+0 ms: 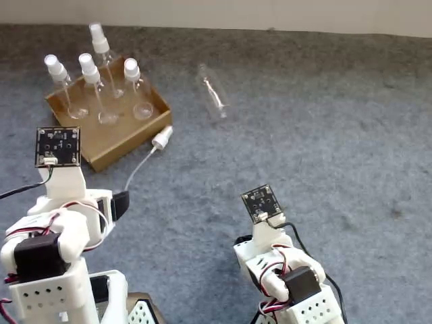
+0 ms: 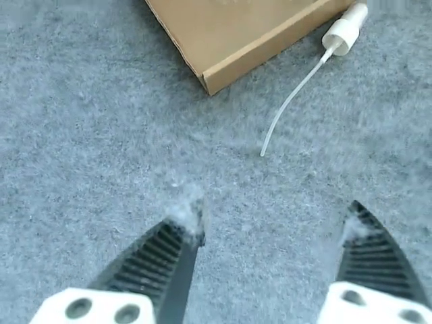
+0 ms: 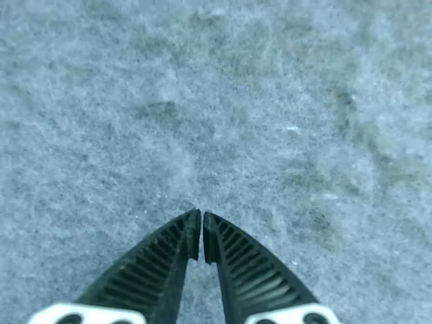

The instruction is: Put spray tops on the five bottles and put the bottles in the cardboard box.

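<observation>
Boxed: four bottles (image 1: 101,94) stand capped in the cardboard box (image 1: 128,152).
Remaining: the fifth bottle (image 1: 211,93) lies bare on the tabletop (image 1: 351,135), well apart from the box. Its spray top (image 2: 344,34) lies just beside the box corner.
Left arm (image 1: 61,223): jaws apart, near the top's tube end.
Right arm (image 1: 280,263): jaws together over bare tabletop.
Risk: I judge the thin tube could bend or flick away if pinched, and the bottle may roll when nudged.

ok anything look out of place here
One clear bottle lies on its side on the carpet, topless, away from the cardboard box. A spray top lies loose beside the box, tube trailing. The four bottles inside stand upright, capped.
</observation>
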